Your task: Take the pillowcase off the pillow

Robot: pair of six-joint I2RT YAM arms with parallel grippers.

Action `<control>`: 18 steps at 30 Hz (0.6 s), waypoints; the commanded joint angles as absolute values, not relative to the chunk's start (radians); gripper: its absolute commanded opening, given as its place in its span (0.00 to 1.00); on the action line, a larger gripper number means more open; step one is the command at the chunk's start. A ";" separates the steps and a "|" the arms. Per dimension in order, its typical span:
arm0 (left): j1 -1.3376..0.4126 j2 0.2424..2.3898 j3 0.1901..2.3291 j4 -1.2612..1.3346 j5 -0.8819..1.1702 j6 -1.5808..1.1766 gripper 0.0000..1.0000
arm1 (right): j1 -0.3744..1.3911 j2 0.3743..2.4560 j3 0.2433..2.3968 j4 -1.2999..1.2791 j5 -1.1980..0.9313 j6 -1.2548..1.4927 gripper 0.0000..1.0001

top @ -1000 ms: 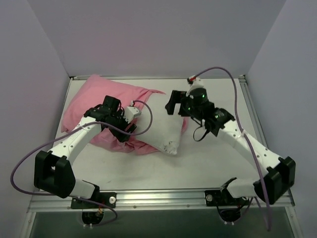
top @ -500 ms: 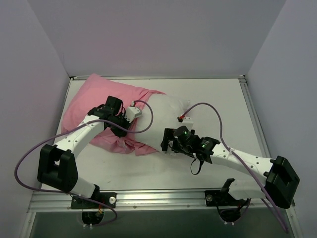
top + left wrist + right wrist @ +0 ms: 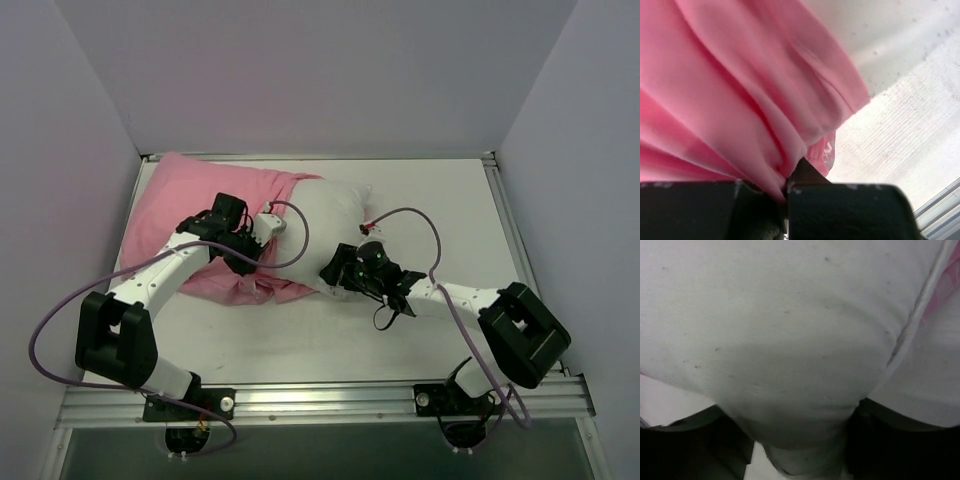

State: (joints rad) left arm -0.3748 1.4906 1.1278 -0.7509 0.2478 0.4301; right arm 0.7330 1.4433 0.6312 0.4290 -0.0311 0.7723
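Observation:
The pink pillowcase [image 3: 185, 195] lies at the back left of the table and covers the left part of the off-white pillow [image 3: 335, 210]. The pillow's bare right half sticks out of it. My left gripper [image 3: 243, 258] sits on the pillowcase's near edge. In the left wrist view it [image 3: 786, 187] is shut on a fold of pink pillowcase [image 3: 730, 100]. My right gripper [image 3: 337, 274] is at the pillow's near right corner. The right wrist view shows that gripper [image 3: 800, 440] with the pillow [image 3: 790, 330] bulging between its dark fingers [image 3: 900, 440], pinched.
The white table [image 3: 440, 210] is walled in grey on the left, back and right. An aluminium rail [image 3: 320, 402] runs along the near edge by the arm bases. Purple cables [image 3: 300, 240] loop over both arms. Bare table [image 3: 900, 130] shows beside the pink cloth.
My right arm swung from the pillow's far right side down to its near corner and closed on it. The left gripper closed on the pillowcase.

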 commanded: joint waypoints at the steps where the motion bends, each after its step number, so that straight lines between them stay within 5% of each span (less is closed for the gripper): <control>1: -0.357 1.450 1.124 -0.752 0.313 0.433 0.02 | 0.701 1.500 0.687 0.614 -0.152 0.775 0.34; 2: -0.347 1.447 1.129 -0.756 0.321 0.431 0.02 | 0.692 1.503 0.689 0.621 -0.169 0.785 0.11; 3: -0.321 1.447 1.131 -0.758 0.328 0.431 0.02 | 0.681 1.499 0.684 0.632 -0.181 0.801 0.00; 11: -0.147 1.453 1.147 -0.796 0.293 0.488 0.02 | 0.384 1.290 0.571 0.825 -0.454 1.012 0.00; 18: 0.052 1.451 1.183 -0.790 0.212 0.548 0.02 | 0.100 1.119 0.548 0.654 -0.658 0.979 0.00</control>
State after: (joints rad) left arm -0.0902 1.4818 1.1404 -0.7513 0.4046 0.4690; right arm 0.2554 1.2232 0.5575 0.6094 -0.6464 0.9581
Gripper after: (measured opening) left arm 0.035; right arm 0.137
